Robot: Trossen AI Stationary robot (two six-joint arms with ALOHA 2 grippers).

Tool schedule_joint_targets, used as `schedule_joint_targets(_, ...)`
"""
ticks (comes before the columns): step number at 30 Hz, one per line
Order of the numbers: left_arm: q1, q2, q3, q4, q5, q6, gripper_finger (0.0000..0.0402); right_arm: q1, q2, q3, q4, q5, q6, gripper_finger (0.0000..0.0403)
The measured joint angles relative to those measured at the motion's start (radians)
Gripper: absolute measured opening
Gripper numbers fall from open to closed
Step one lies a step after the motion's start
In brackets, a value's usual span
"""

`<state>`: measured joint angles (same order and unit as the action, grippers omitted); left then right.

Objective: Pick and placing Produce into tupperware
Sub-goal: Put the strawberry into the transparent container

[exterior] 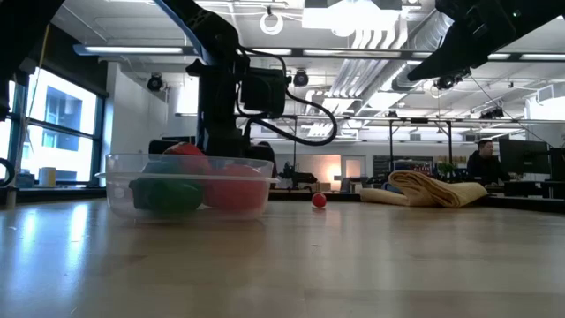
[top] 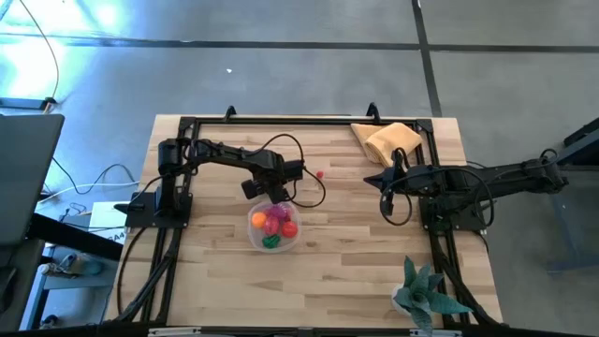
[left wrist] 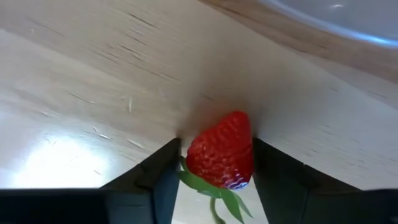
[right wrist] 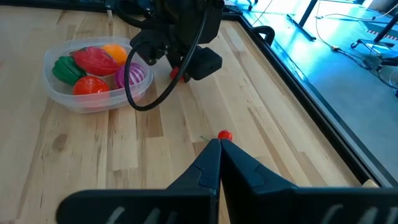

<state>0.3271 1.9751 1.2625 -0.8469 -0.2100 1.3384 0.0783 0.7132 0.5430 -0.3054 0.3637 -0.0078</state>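
Your left claw (left wrist: 216, 168) is clamped on a strawberry (left wrist: 221, 149), the red fruit pinched between its two fingers (left wrist: 155, 177) with green leaves trailing toward the wrist. The claw hangs low over the tabletop (top: 356, 281), right at the tupperware's (top: 273, 227) rim, on the side nearest the cloth; the wrist view shows a curve of clear plastic just ahead of the fingertips.

In the tupperware you have several pieces of produce (right wrist: 96, 61): a green one, a red pepper-like one, an orange one, a round red one and a purple-and-white one.

Your right claw (right wrist: 219, 146) has its fingers together, holding nothing. It waits well apart from the tupperware, near the folded tan cloth (top: 391, 140). A small red cherry (right wrist: 224, 135) lies on the tabletop just ahead of its tips, between the two claws.

A teal plant (top: 423, 290) sits at the tabletop's corner, well to the side of the right claw, away from the cloth.
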Motion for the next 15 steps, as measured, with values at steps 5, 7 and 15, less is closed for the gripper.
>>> schedule_joint_targets(5, 0.000, 0.001, 0.000, 0.005, -0.008, 0.000, 0.0157, 0.000, 0.000, 0.000, 0.000, 0.000, 0.000, 0.0000)
schedule_joint_targets(7, 0.000, 0.001, 0.000, 0.008, -0.015, 0.000, 0.0151, 0.000, 0.000, 0.000, 0.000, 0.000, 0.000, 0.0000)
schedule_joint_targets(15, 0.000, 0.001, 0.000, 0.013, -0.020, 0.000, 0.0144, 0.000, 0.000, 0.000, 0.000, 0.000, 0.000, 0.0000)
